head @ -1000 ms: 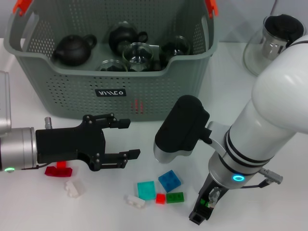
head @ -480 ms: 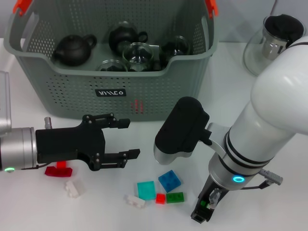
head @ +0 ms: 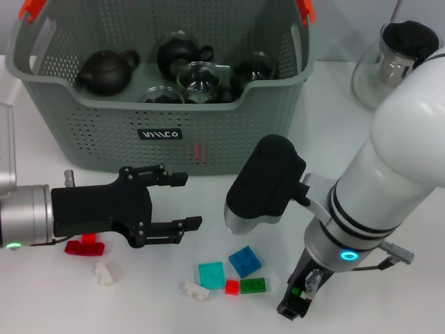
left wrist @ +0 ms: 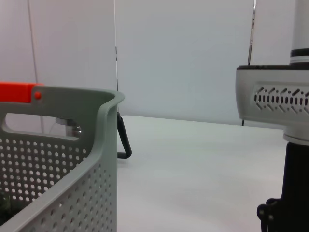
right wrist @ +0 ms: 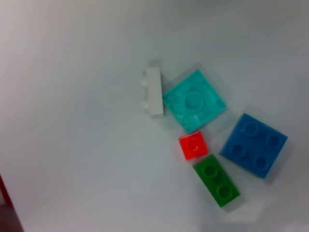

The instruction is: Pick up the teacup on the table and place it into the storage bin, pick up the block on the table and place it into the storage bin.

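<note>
The grey storage bin [head: 167, 132] stands at the back, holding dark teapots and glass teacups [head: 198, 78]; no teacup shows on the table itself. Loose blocks lie in front: teal [head: 211, 273], blue [head: 245, 261], small red [head: 232, 286], green [head: 253, 284] and white [head: 196, 291]. The right wrist view looks straight down on the teal block [right wrist: 194, 100], blue block [right wrist: 254, 145] and green block [right wrist: 217, 180]. My right gripper [head: 290, 295] hangs just to the right of this cluster. Left of the cluster, my left gripper [head: 182, 202] is open and empty.
A red block [head: 85, 246] and a white block [head: 106, 272] lie under my left arm. A glass pot with a black lid [head: 396, 59] stands at the back right. The left wrist view shows the bin's wall [left wrist: 96, 164] and orange handle tab [left wrist: 19, 92].
My right arm has edged slightly upward. The left arm and the blocks have not moved.
</note>
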Motion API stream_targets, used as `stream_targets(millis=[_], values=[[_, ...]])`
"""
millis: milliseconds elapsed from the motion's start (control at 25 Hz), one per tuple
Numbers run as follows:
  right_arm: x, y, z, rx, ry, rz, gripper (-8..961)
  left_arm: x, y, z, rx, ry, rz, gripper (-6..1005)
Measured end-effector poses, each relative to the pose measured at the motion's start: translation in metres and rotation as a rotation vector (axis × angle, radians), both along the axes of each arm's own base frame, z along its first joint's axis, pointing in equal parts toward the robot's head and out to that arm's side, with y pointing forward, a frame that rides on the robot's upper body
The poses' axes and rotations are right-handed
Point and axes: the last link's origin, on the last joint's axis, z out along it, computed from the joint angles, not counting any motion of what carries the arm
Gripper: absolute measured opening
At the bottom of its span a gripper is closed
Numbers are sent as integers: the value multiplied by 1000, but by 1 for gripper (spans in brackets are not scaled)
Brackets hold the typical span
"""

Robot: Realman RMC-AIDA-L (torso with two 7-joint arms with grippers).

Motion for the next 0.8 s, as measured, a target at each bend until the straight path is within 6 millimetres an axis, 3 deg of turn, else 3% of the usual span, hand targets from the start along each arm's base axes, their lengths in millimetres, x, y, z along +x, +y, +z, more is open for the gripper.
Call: stream_targets(millis=[160, 360, 800], values=[[-1, 4, 14, 18, 28, -26, 436, 0, 0, 0, 1, -1, 1, 752], [-11, 16, 48, 87, 129, -42, 437, -1, -1, 1, 2, 0, 4, 753], [-80, 60, 124, 287, 364, 125, 436, -2, 2, 3, 16, -2, 13, 752]])
